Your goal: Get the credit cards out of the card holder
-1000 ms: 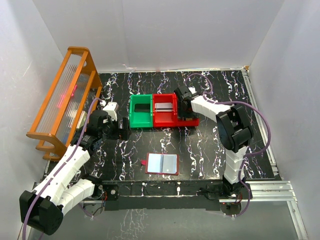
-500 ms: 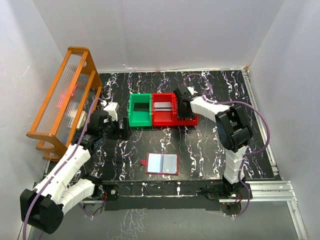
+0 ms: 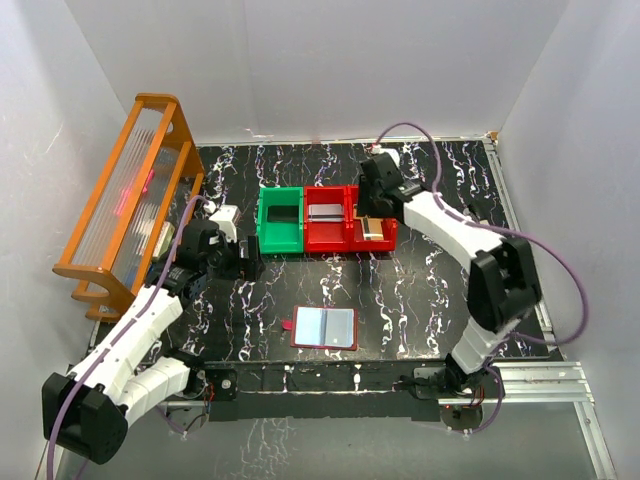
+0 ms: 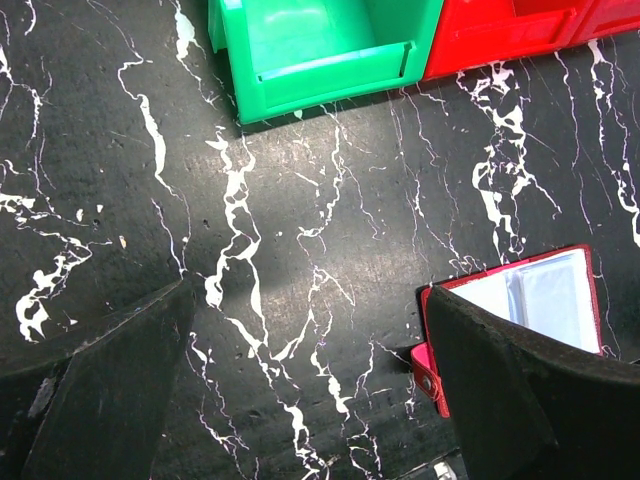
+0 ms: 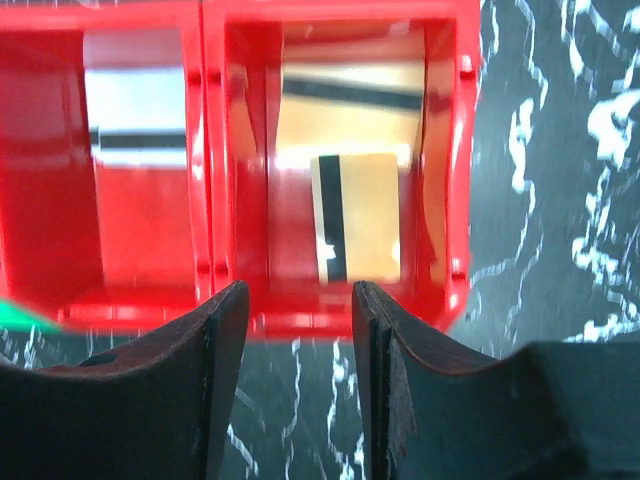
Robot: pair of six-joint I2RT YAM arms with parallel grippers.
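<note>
Right wrist view: the right claw (image 5: 298, 300) hangs with its jaws parted and nothing between them, just short of the near wall of the end red bin (image 5: 455, 180). A gold card (image 5: 365, 215) with a dark stripe lies flat on that bin's floor, directly ahead of the fingertips. The middle red bin (image 5: 40, 200), ahead and to this claw's left, holds a pale card (image 5: 135, 125), also striped. The card holder (image 3: 324, 327) lies spread open on the table (image 3: 420, 290), well behind the right claw. It is just beside the right finger of the left claw (image 4: 308, 300), whose jaws stand wide apart and empty. A green bin (image 4: 300, 50) sits ahead of the left claw.
</note>
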